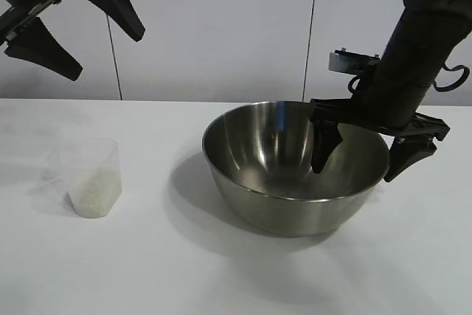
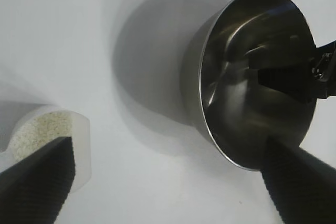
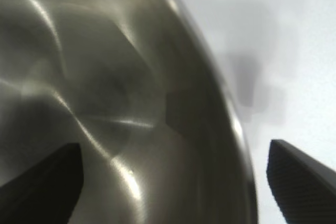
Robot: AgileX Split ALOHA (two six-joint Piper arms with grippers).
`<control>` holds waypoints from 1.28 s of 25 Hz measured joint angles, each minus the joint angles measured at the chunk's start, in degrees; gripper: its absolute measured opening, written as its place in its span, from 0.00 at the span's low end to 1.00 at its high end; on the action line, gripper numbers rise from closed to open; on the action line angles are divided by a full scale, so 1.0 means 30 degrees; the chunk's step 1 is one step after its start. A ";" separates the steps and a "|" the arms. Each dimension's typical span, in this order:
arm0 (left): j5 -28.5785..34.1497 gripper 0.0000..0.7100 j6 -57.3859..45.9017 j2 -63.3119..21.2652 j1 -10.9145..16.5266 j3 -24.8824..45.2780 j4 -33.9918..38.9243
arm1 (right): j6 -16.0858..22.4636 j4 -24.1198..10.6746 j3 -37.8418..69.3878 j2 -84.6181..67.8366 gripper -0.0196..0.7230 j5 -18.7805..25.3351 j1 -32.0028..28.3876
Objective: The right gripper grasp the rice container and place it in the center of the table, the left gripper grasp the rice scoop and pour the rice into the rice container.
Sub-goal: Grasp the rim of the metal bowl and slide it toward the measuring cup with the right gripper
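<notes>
The rice container, a shiny steel bowl, stands on the table right of centre. My right gripper is open and straddles its right rim, one finger inside the bowl and one outside. In the right wrist view the bowl's wall runs between the spread fingers of the right gripper. The rice scoop, a clear cup with rice in it, stands at the left. My left gripper is open and empty, high above the scoop. The left wrist view shows the scoop, its rice and the bowl.
A white wall stands behind the table. Bare tabletop lies between the scoop and the bowl, and along the front edge.
</notes>
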 joint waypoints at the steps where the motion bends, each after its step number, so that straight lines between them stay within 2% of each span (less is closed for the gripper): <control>1: 0.0000 0.98 0.0000 0.0000 0.0000 0.0000 0.0000 | 0.0102 0.0000 0.0000 0.0069 0.83 0.0005 0.0000; 6: -0.0014 0.98 0.0000 0.0000 0.0000 0.0000 0.0000 | 0.0511 0.0000 0.0000 0.0470 0.68 -0.0106 0.0000; 9: -0.0014 0.98 0.0000 0.0000 0.0000 0.0000 0.0000 | 0.0511 0.0000 0.0000 0.0486 0.46 -0.0129 0.0000; 12: -0.0014 0.98 0.0000 0.0000 0.0000 0.0000 0.0000 | 0.0631 -0.0028 0.0000 0.0504 0.21 -0.0118 0.0000; 15: -0.0014 0.98 0.0000 0.0000 0.0000 0.0000 0.0000 | 0.0631 0.0135 0.0000 0.0504 0.07 -0.0100 0.0000; 18: -0.0014 0.98 0.0000 0.0000 0.0000 0.0000 0.0000 | 0.0511 0.0571 0.0000 0.0504 0.04 0.0036 0.0000; 22: -0.0014 0.98 0.0017 0.0000 0.0000 0.0000 0.0000 | -0.0455 0.1523 0.0000 0.0408 0.04 0.0285 0.0000; 28: -0.0014 0.98 0.0017 0.0000 0.0000 0.0000 0.0000 | -0.1060 0.1935 0.0020 -0.0603 0.04 0.0439 0.0000; 32: -0.0020 0.98 0.0017 0.0000 0.0000 0.0000 0.0000 | -0.2234 0.3804 0.0020 -0.0887 0.04 0.1000 0.0000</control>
